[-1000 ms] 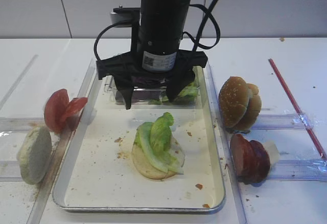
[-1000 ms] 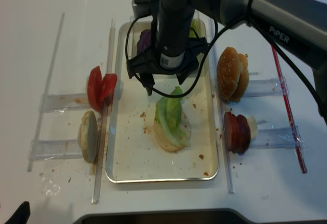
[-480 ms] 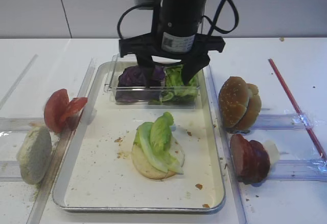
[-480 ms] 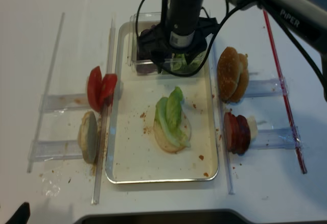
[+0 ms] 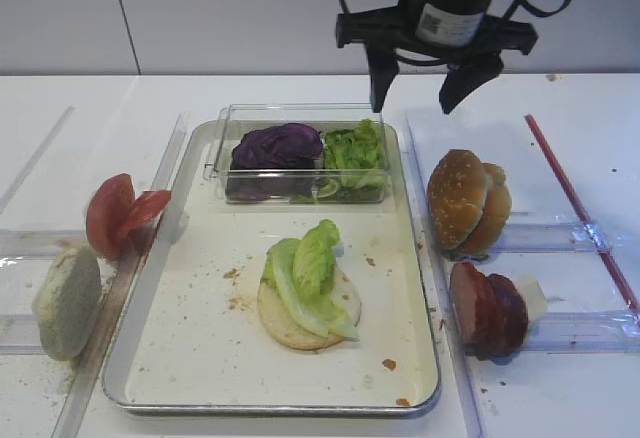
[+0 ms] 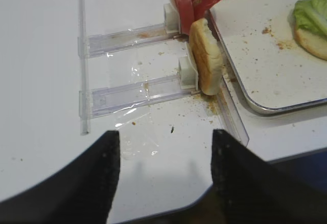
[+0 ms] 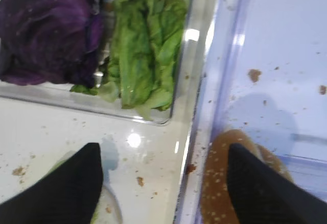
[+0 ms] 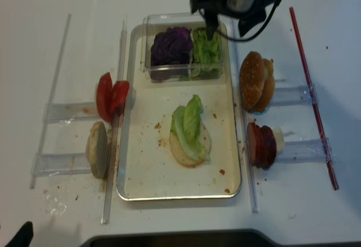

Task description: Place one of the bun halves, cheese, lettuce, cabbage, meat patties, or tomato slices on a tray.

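Observation:
On the metal tray (image 5: pixel 140 358) lies a bun half (image 5: pixel 290 326) with a lettuce leaf (image 5: pixel 310 263) on top. My right gripper (image 5: pixel 413 105) hangs open and empty, high above the tray's back right corner. In the right wrist view its gripper (image 7: pixel 163 155) spans the tray rim, with a seeded bun (image 7: pixel 225 183) below. Purple cabbage (image 5: pixel 277 146) and lettuce (image 5: pixel 352 153) fill a clear box. Tomato slices (image 5: pixel 120 213) and another bun half (image 5: pixel 68 301) stand left of the tray. Seeded buns (image 5: pixel 467 201), meat patties (image 5: pixel 487 308) and cheese (image 5: pixel 530 296) stand on the right. My left gripper (image 6: pixel 164 137) is open over bare table.
Clear plastic racks (image 5: pixel 560 238) hold the food on both sides of the tray. A red straw-like rod (image 5: pixel 580 208) lies at the far right. Crumbs dot the tray and the table. The table's front edge (image 6: pixel 168 211) runs just below my left gripper.
My right gripper has risen and moved back and to the right, from low over the tray to beyond the clear box. The lettuce leaf stays on the bun half.

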You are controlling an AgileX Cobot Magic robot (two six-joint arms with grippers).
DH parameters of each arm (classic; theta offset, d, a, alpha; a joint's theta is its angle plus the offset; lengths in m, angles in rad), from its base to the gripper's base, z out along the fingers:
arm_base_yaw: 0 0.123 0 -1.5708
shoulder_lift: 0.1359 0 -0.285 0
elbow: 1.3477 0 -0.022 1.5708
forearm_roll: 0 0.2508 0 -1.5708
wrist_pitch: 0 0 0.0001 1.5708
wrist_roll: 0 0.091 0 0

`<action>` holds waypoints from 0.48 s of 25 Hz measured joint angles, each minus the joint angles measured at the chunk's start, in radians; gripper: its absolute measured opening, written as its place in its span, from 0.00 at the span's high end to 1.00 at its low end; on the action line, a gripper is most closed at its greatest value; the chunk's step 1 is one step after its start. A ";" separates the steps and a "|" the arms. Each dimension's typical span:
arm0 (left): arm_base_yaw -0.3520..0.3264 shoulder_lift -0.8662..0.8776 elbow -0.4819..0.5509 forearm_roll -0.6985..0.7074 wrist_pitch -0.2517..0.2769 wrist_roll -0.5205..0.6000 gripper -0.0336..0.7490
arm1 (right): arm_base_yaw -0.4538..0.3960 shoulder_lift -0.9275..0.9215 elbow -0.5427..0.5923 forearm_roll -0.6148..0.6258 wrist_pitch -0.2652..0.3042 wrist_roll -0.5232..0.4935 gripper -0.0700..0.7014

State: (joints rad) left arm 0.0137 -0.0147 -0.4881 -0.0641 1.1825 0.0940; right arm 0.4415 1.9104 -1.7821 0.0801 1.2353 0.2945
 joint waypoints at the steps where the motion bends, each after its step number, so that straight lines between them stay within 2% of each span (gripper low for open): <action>1: 0.000 0.000 0.000 0.000 0.000 0.000 0.49 | -0.019 -0.001 0.000 0.000 0.000 -0.010 0.25; 12: 0.000 0.000 0.000 0.000 0.000 0.000 0.49 | -0.242 -0.055 0.000 0.000 0.003 -0.100 0.25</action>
State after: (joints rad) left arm 0.0137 -0.0147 -0.4881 -0.0641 1.1825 0.0940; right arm 0.1991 1.8557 -1.7821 0.0801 1.2385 0.1943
